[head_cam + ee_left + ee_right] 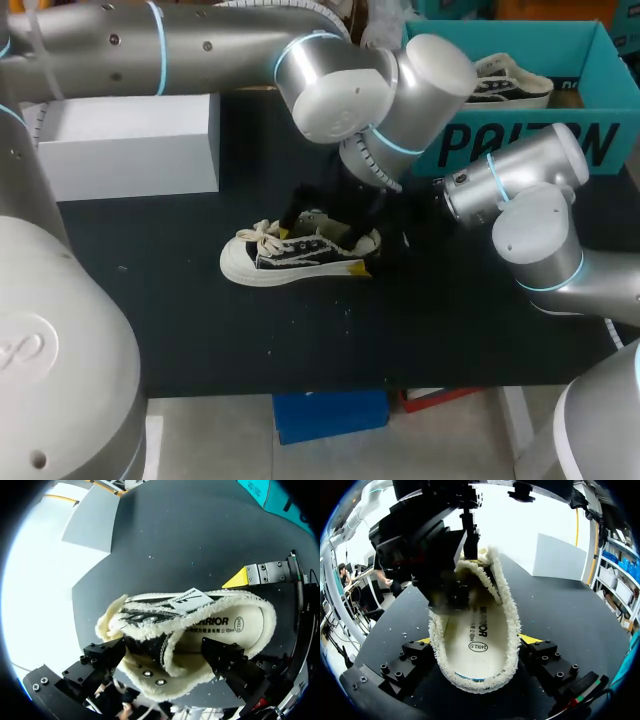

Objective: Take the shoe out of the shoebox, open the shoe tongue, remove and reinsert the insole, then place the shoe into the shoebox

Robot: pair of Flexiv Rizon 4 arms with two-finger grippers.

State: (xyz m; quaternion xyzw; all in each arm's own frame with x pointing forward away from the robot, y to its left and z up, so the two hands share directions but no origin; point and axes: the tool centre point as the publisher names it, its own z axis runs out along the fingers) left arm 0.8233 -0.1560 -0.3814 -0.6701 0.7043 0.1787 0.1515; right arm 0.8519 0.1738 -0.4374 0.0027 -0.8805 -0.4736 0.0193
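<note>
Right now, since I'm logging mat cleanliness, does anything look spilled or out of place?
Small white specks lie scattered on the black mat around the shoe, possibly shed fleece lining. Nothing else stands out.

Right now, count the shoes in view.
2. One shoe lies on the table; a second shoe sits in the shoebox, whose walls may hide more.
</note>
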